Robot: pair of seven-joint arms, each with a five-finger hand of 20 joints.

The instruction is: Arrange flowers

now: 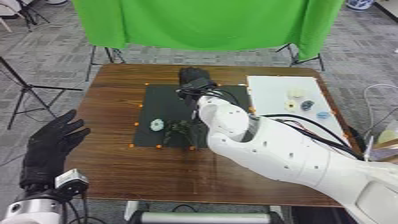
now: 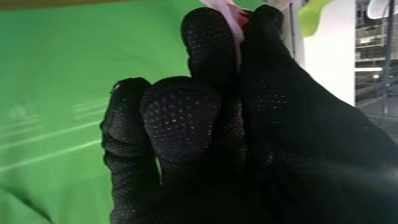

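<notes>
Right arm point(image 1: 289, 155): rounded white segments are showing small dark dots; black cables point(image 1: 313, 134) are running alongside. Left arm point(image 1: 34, 211): also showing white, a small pale box point(image 1: 71, 177) sitting by the wrist. Left hand point(image 1: 50, 145) and right hand point(image 1: 194, 79) are wearing black fabric gloves; in the wrist view, pale specks are dotting a fingertip point(image 2: 180, 112).

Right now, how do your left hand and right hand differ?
Your left hand is open, its fingers loosely spread, while your right hand pinches something pink between its fingers. The left hand is beside the table's left edge, whereas the right hand is out by the far edge of the black mat. Both wear black fabric gloves.
</notes>
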